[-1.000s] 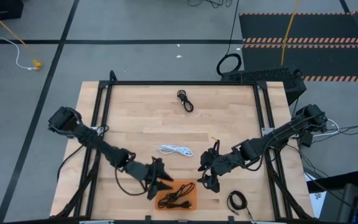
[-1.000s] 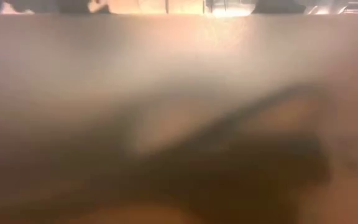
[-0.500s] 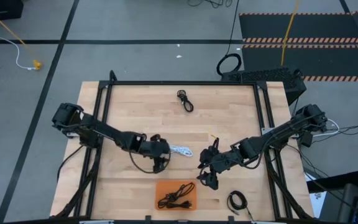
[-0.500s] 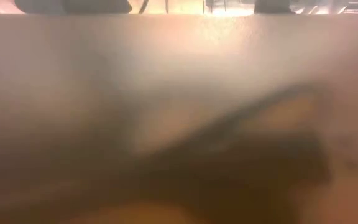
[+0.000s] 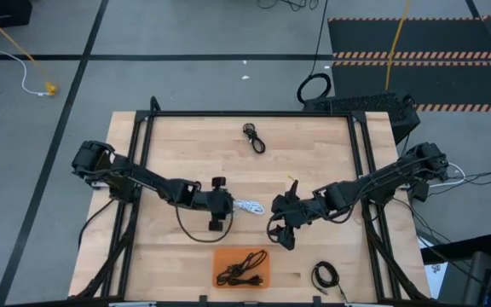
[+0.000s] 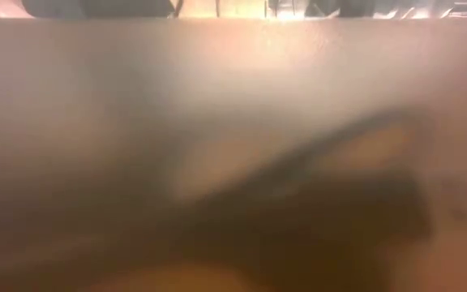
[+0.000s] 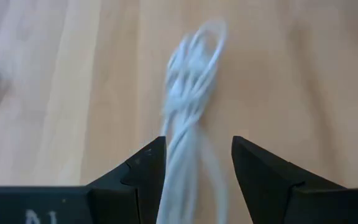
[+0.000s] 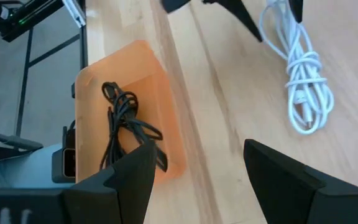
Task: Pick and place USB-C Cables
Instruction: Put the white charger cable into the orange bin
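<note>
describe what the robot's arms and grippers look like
Both arms are dark, slim and jointed, with loose black cables looping beside them. The left gripper and right gripper each have two matte black, wedge-shaped jaws with angular, faceted tips. Faint markings can be made out.

Overhead view bright, even; low view fogged orange blur; left wrist view soft.

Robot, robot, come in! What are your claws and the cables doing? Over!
Left gripper open, straddling white cable. Right gripper open, empty. One black cable in orange tray. Nothing in the way.
</note>
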